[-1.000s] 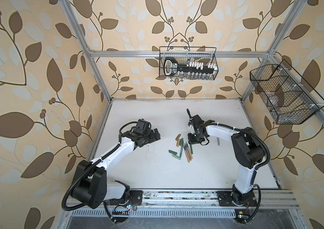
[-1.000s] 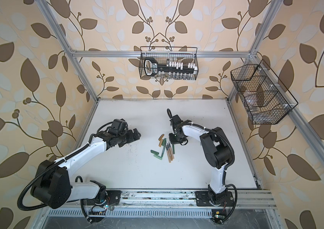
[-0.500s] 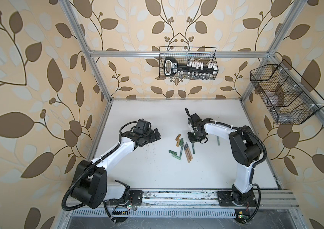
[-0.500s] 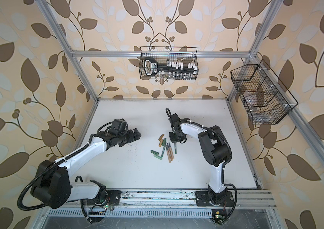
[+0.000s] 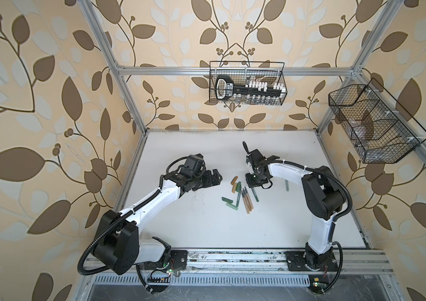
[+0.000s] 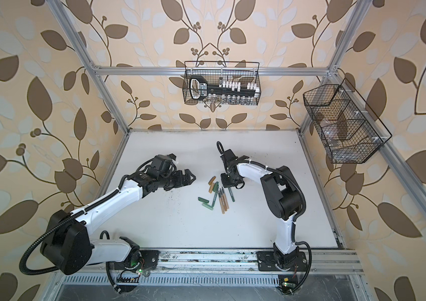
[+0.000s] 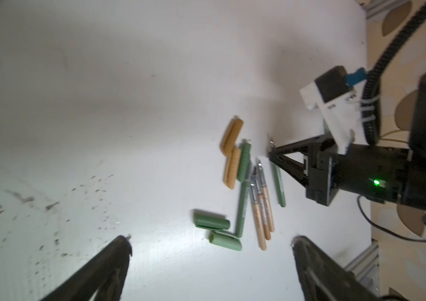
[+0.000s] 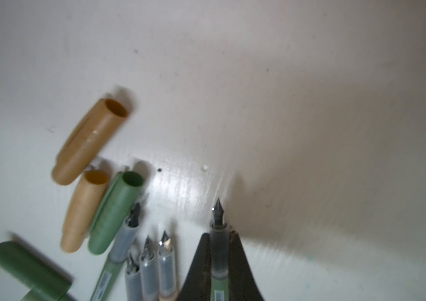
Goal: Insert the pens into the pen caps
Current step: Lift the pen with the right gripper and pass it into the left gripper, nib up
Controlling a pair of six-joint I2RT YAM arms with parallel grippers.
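— Jaws first: the right jaws, are they closed?
— Yes, they are closed on one green pen [image 8: 217, 250]. Its grey grip part sits between them, and the dark nib sticks out in front of their tips. Whether the pen is lifted off the table [image 5: 206, 234], I cannot tell.
— What lies near these jaws?
— Just beside them, on one side, three more pens [image 8: 166, 260] lie close together, with nibs pointing the same way as the held one. A longer green pen [image 8: 125, 234] lies next to those. Further out on that side are two tan caps [image 8: 86, 142] and a green cap [image 8: 114, 213]. The green one touches a tan one along its length, and all three open mouths face forward. Two dark green caps [image 7: 210, 221] lie at the far end of the group.
— And the left jaws?
— They are wide open, with nothing between them. Their fingers [image 7: 107, 265] touch no pen and no cap. The whole group lies ahead of the gap between them.
— Is any pen alone?
— One pale green pen [image 5: 287, 185] lies apart, behind the right arm [image 5: 284, 169], away from both pairs of jaws.
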